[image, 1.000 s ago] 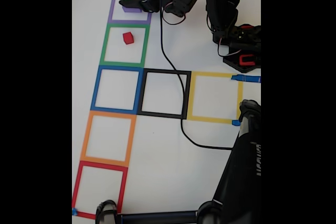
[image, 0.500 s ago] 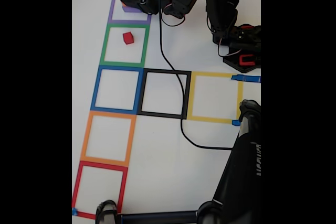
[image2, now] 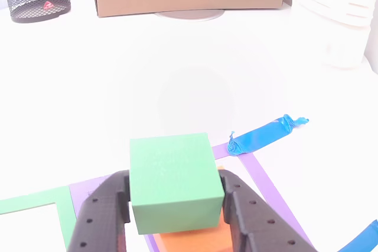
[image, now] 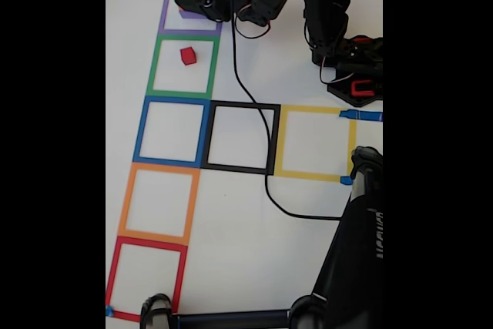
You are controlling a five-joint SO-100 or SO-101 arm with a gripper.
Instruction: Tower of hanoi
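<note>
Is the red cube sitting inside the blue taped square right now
No. In the fixed view the red cube lies inside the green taped square, one square above the blue one.

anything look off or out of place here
Not much. The blue tape strip at the purple square's corner is crumpled and curling at both ends. The red cube sits off-centre in the green square. The gripper brackets the green cube, stacked on the orange cube.
</note>
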